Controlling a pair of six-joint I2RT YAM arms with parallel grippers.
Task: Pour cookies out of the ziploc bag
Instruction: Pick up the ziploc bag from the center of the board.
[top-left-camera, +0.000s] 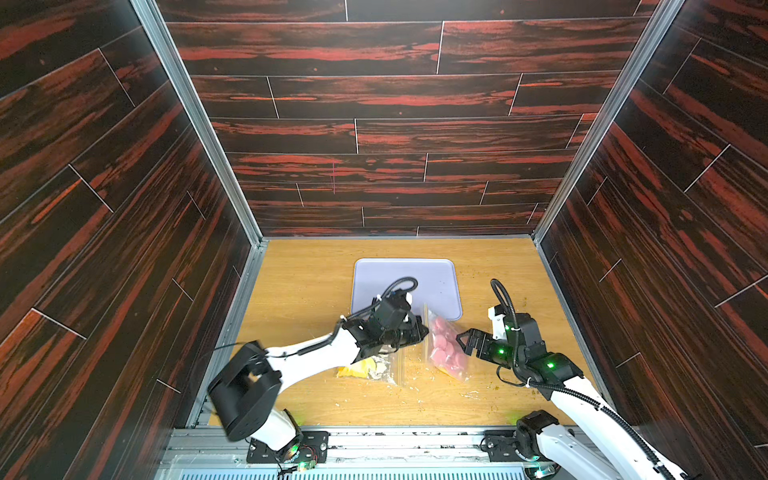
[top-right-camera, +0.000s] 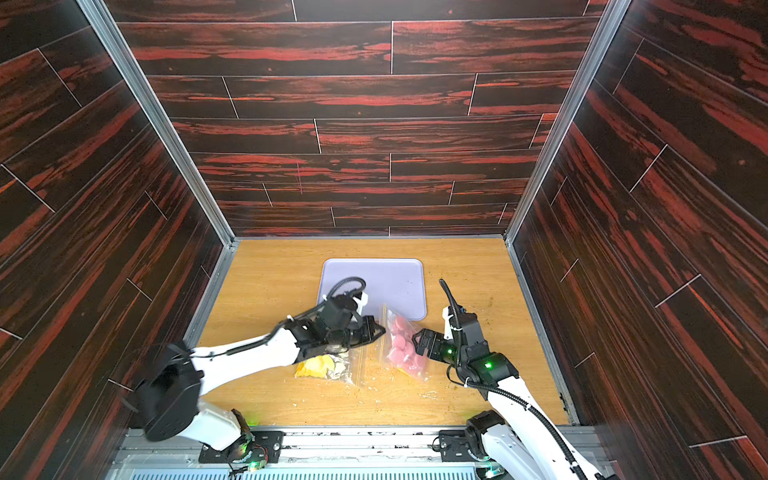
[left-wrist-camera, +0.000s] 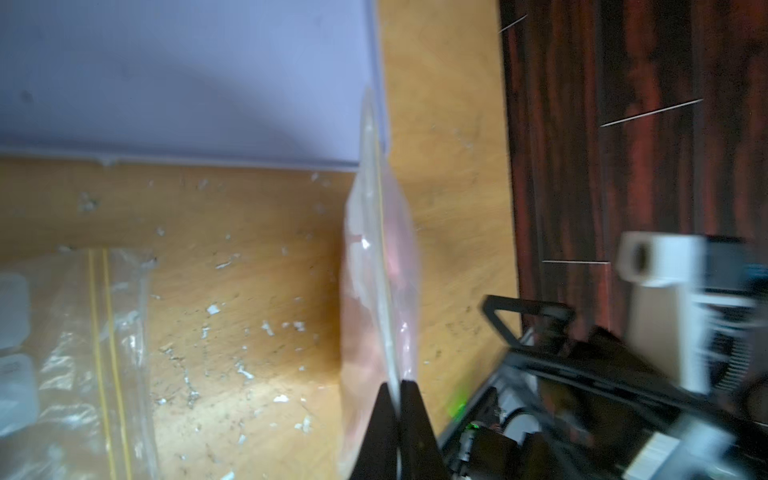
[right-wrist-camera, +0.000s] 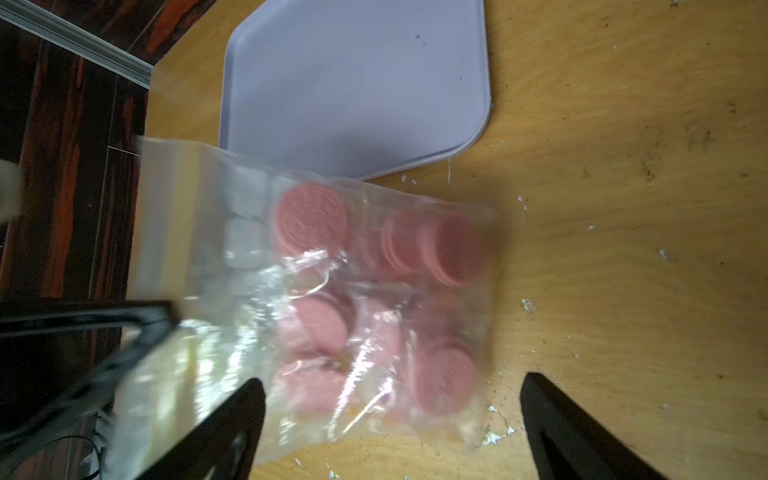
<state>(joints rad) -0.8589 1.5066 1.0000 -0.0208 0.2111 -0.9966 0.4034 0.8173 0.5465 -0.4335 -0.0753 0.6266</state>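
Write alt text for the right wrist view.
A clear ziploc bag of pink cookies is held by the left gripper just ahead of the open right gripper, with a crumb-strewn wooden table in view. A lavender tray lies beyond the bag.

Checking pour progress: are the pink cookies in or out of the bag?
In: the pink cookies sit inside the clear ziploc bag; the lavender tray holds none.

The bench is light wood-grain board. A lavender tray lies flat on it, midway between the side edges and nearer the far edge. Towards the near edge, left of centre, a clear zip bag holding a yellow lump lies flat. Pale crumbs litter the board around it. The ziploc bag of pink cookies is held tilted off the tray's near right corner; whether it touches the bench cannot be told.
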